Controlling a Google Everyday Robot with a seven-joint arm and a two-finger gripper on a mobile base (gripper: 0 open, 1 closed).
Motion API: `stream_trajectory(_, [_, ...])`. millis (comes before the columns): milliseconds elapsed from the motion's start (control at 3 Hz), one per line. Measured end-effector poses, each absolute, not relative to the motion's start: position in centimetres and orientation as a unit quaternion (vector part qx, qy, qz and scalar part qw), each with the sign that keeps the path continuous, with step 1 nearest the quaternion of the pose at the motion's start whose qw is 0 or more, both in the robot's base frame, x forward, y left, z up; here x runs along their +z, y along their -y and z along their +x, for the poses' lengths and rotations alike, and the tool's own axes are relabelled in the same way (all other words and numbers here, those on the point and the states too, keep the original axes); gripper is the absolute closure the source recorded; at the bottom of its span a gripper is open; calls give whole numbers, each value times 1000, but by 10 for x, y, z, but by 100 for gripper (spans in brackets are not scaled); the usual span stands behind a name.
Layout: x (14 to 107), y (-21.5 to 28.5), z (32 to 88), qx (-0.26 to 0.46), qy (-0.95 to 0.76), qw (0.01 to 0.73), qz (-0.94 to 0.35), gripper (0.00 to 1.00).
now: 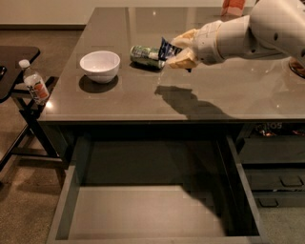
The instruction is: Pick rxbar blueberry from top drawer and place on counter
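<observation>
My gripper [175, 49] hangs above the counter [224, 95], its pale fingers [183, 35] shut on the rxbar blueberry [167, 47], a dark navy wrapper held just right of a green-and-white can [145, 55] lying on its side. The white arm reaches in from the upper right. Its shadow falls on the counter below the gripper. The top drawer [152, 209] is pulled wide open below the counter's front edge; its grey bottom holds nothing I can see.
A white bowl [100, 66] sits on the counter's left part. A black side table [14, 57] stands at the left, with a plastic bottle [34, 86] at its edge. Dark lower drawers with handles [281, 183] are at the right. An orange-red object [233, 7] is at the counter's far edge.
</observation>
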State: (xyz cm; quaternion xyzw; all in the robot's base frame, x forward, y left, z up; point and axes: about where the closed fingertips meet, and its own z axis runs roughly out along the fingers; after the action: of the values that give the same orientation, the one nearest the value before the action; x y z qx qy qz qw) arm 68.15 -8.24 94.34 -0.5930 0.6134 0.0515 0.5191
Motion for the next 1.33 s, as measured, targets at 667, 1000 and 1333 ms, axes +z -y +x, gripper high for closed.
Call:
stream_trajectory(667, [901,77,677,70,-627,475,-614,100])
stream_trajectory(1000, [883,72,677,82,-632,457,-620,100])
stream_trajectory(1333, [883,72,677,82,-632,457,-620,81])
